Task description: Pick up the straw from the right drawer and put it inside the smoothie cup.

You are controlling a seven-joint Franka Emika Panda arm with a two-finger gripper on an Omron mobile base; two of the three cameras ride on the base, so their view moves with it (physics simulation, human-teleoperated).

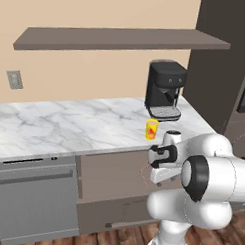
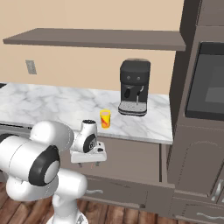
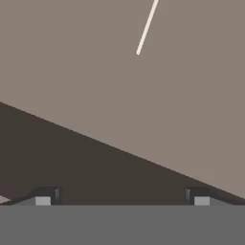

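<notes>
Marble counter [image 1: 69, 125] under brown shelf [image 1: 117, 39]

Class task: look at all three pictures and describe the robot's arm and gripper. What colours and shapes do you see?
The arm is glossy white with rounded, bulbous segments and dark joint discs. The gripper has a white block body with a dark patch. Its fingertips are small, dark, with light grey pads.

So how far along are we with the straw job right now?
Done: the right drawer is pulled out. The straw lies on its floor, seen in the hand view. In hand: the pincer hangs open over the drawer, nothing between its fingers, the straw ahead of them. Left: descend, grasp the straw, lift it, and drop it into the smoothie cup standing on the counter.
</notes>
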